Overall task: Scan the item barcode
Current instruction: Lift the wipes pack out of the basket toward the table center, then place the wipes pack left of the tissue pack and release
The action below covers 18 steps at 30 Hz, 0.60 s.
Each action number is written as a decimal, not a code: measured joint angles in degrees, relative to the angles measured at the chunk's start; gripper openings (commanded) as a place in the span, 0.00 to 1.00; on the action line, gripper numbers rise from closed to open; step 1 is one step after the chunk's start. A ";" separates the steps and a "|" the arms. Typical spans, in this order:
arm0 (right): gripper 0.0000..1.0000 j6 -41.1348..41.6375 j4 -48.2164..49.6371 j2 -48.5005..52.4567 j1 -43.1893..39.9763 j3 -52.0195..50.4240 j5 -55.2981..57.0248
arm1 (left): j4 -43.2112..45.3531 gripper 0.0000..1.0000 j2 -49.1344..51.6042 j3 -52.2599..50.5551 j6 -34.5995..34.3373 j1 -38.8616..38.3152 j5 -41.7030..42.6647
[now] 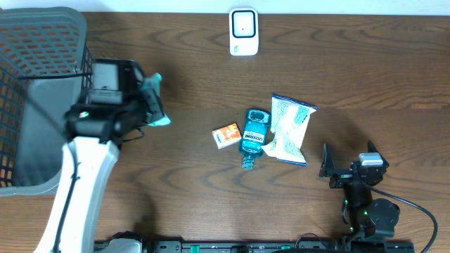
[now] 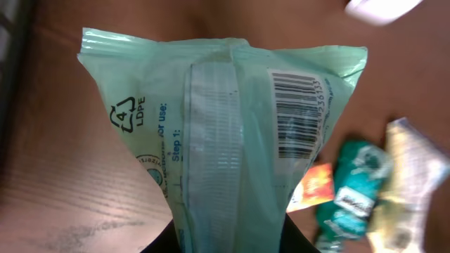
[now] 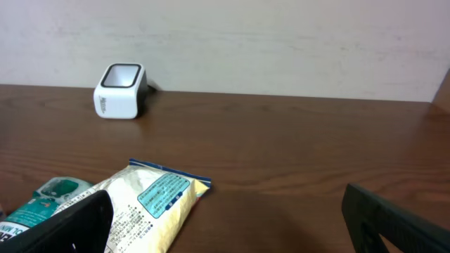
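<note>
Mint-green plastic, a soft packet (image 2: 225,140), is pinched at one end by the left claw (image 1: 144,105) and held above the worktop (image 1: 190,204) on its 9 o'clock side. In the left wrist view the packet's printed face is towards the camera. Its barcode (image 2: 299,116) sits at 2 o'clock on that face, and a recycling mark lies at 9 o'clock.

At 9 o'clock from the packet, just beside the arm, stands a grey mesh basket (image 1: 42,42). At about 2 o'clock from it, at the far edge of the worktop, sits the white scanner (image 1: 244,31).

Between 3 and 4 o'clock from the packet, three things lie close together. They are a small orange box (image 1: 226,135), a blue-green bottle (image 1: 254,133) lying flat beside it, and a white and blue pouch (image 1: 290,128) against the bottle's far side. All three lie at 6 o'clock from the scanner.

At 4 o'clock from the pouch, the right claw (image 1: 344,167) hangs with its jaws spread wide and holds nothing.
</note>
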 measured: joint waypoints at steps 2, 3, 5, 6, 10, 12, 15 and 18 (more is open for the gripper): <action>0.99 0.00 0.00 -0.02 0.00 0.00 0.00 | 1.05 0.08 2.12 -1.51 0.00 -1.42 -0.72; 0.99 0.00 0.00 -0.02 0.00 0.00 0.00 | 1.73 0.08 3.23 -2.10 0.00 -2.12 -0.98; 0.99 0.00 0.00 -0.02 0.00 0.00 0.00 | 3.13 0.08 5.88 -2.93 0.00 -3.61 -1.44; 0.99 0.00 0.00 -0.02 0.00 0.00 0.00 | 3.48 0.08 7.26 -3.02 -0.02 -4.33 -1.64; 0.99 0.00 0.00 -0.02 0.00 0.00 0.00 | 5.84 0.09 12.83 -3.26 -0.20 -7.80 -2.05; 0.99 0.00 0.00 -0.02 0.00 0.00 0.00 | 7.04 0.08 15.69 -3.28 -0.24 -10.23 -2.12; 0.99 0.00 0.00 -0.02 0.00 0.00 0.00 | 9.57 0.08 19.56 -3.28 -0.31 -13.81 -2.08; 0.99 0.00 0.00 -0.02 0.00 0.00 0.00 | 12.46 0.08 22.97 -3.28 -0.44 -17.16 -2.05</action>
